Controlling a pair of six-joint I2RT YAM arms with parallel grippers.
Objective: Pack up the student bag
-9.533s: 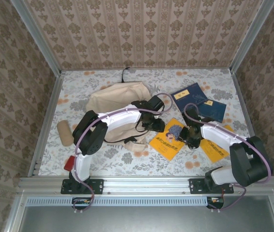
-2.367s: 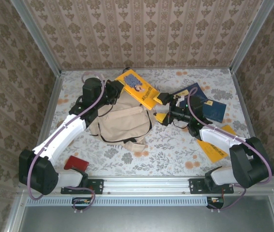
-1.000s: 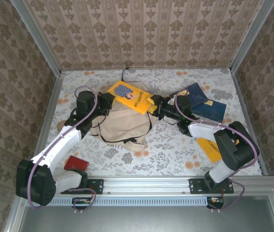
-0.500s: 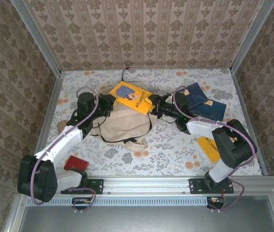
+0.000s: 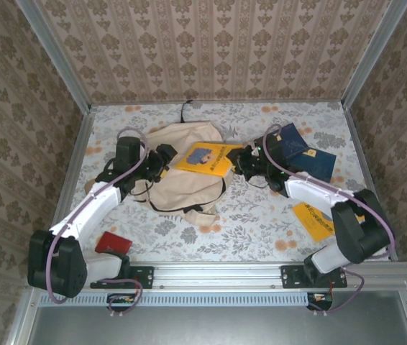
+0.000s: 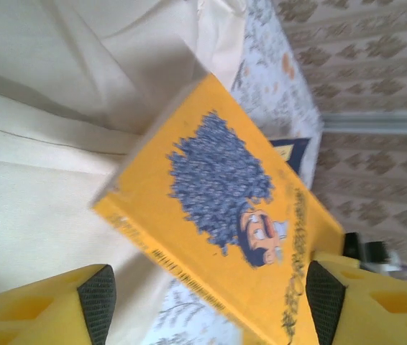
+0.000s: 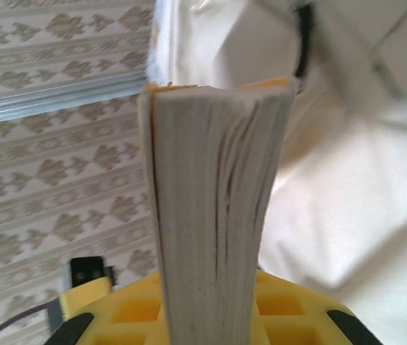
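The beige student bag lies left of the table's middle. It appears as cream fabric in the left wrist view and in the right wrist view. A yellow book with a blue figure on its cover lies tilted over the bag's right upper part. My right gripper is shut on the book's right edge; its page block stands between the jaws. My left gripper sits at the bag's left side, open, its pads wide apart and holding nothing.
Two dark blue books lie at the back right. Another yellow book lies at the front right by the right arm. A red object sits near the left arm's base. Metal rails and patterned walls border the table.
My left gripper has opened and let go of the yellow book. The book, held by my right gripper, has come up and to the left over the bag.
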